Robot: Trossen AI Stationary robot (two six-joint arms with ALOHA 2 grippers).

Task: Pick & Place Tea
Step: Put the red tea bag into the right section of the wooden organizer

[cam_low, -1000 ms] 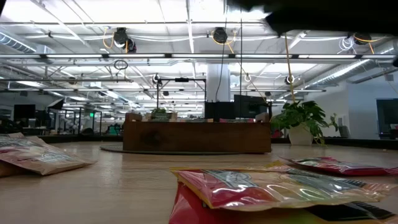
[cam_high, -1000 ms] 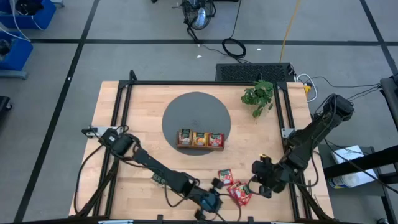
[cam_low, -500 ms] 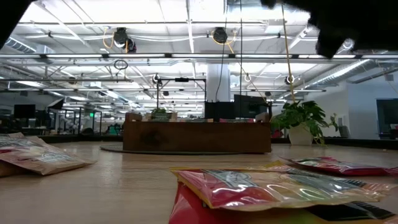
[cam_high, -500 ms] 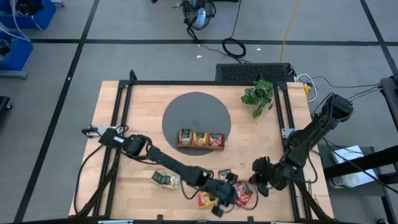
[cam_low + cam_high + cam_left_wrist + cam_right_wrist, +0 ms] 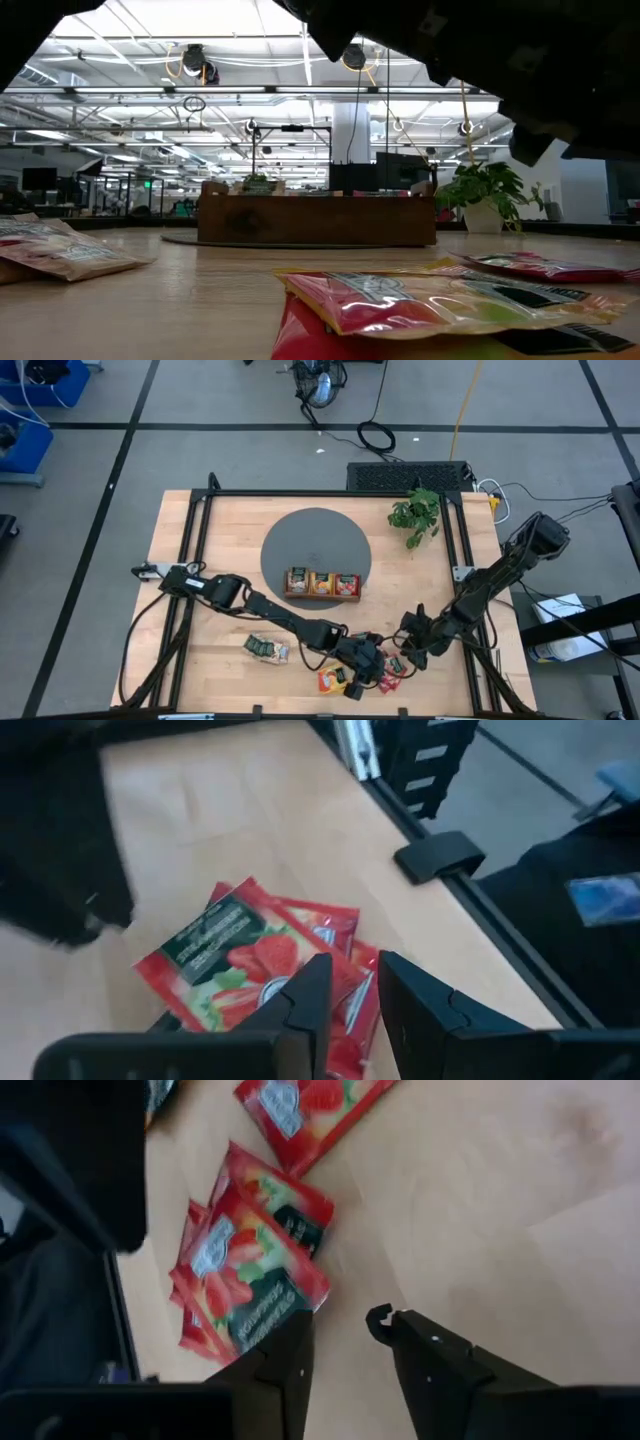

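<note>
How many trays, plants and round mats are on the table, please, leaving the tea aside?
tray: 1
plant: 1
mat: 1
Total: 3

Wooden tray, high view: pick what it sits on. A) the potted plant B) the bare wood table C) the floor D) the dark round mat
D: the tray with its three filled compartments sits on the lower part of the dark round mat, not on bare table.
</note>
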